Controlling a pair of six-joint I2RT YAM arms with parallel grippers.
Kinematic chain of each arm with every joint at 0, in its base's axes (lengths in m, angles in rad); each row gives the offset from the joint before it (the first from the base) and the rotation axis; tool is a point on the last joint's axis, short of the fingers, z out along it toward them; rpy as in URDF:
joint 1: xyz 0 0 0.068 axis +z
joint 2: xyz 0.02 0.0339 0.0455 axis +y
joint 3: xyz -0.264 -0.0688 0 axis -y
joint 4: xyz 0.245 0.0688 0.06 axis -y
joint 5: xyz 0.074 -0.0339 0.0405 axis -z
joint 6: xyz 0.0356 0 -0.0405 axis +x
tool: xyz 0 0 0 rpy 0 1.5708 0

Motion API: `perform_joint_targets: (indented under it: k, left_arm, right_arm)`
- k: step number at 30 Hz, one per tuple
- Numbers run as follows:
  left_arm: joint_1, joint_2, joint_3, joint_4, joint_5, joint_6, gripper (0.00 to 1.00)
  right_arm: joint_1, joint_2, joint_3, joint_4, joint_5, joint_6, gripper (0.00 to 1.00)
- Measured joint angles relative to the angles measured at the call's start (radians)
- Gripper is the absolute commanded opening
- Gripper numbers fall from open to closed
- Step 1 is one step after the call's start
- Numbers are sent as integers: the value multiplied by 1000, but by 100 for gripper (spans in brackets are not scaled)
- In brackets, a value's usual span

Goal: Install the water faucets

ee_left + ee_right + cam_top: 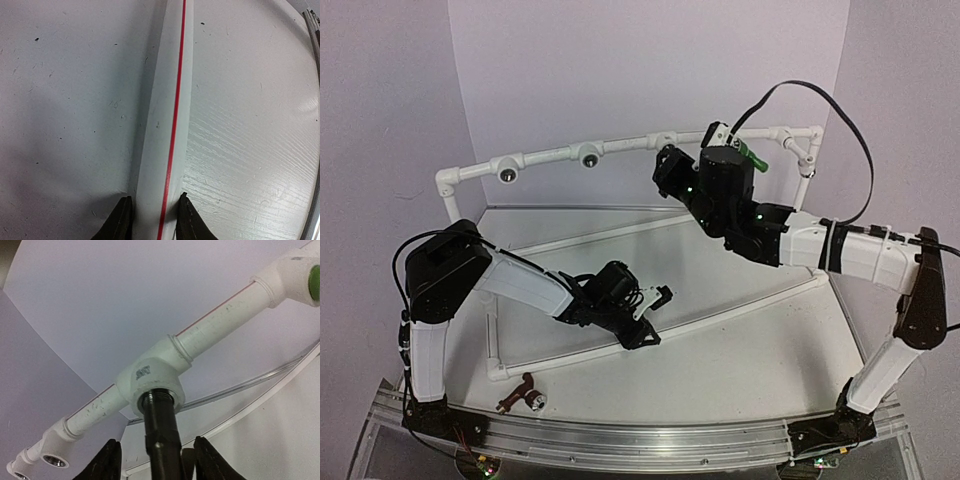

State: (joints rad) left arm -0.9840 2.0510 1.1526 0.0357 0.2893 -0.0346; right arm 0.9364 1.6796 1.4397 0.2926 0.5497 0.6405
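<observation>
Reddish-brown faucet (517,397), the first of three faucets in view, lies on its side on the counter (740,350). It is near the left arm's base and just outside the front-left corner of the frame. Its silvery round mouth is at its right end. Neither hand touches it.

Left hand (154,214) is closed narrowly on the front pipe (167,100), with one dark finger against each side. This pipe is a smooth, round, white tube with a single thin red stripe along its length. It lies on the counter, whose white surface is speckled and shows a faint wood-grain texture.

Pipe frame (545,158) is white plastic tube joined by rounded moulded fittings. Two empty sockets sit at the left of its raised rear rail: the outer socket (507,173) and the inner socket (588,156). Each has a metal-lined mouth.

Third tee (150,377), further right, holds the black faucet (162,432). The faucet has a black cylindrical body, and its ribbed threaded end enters the tee's mouth. Right hand (157,455) stands partly open around this faucet. Gaps show between its fingers and the body, so it grips nothing.

Green faucet (752,154) is seated in a fitting towards the right end of the rear rail, near the corner elbow.
</observation>
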Motion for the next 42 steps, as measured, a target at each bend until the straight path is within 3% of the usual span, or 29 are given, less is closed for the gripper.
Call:
perform_joint_targets:
  k: [5,11,17,23,30,33,39,42]
  left_arm:
    - [-1,1,0,1,5,-1,7]
    - [-1,2,0,1,5,-1,7]
    - [-1,3,1,1,7,-1,7]
    - [0,5,6,-4,10,-1,7]
    - [1,5,6,-3,13,0,7]
    - [2,5,6,-3,15,0,7]
    - [2,5,6,-3,17,0,7]
    - [2,5,6,-3,18,0,7]
  right_arm:
    - [6,-86,-37,-54,-112,-127,83]
    - [14,-250,-71,-235,-205,-426,90]
    - [33,-385,-77,-444,-268,-934,95]
    - [87,-374,-77,-518,-231,-1598,96]
    - [86,-229,-86,-383,-81,-2217,93]
    - [85,-194,-86,-315,-57,-2366,91]
    - [81,-153,-85,-205,-31,-2512,79]
    - [73,-118,-82,-166,-22,-2557,78]
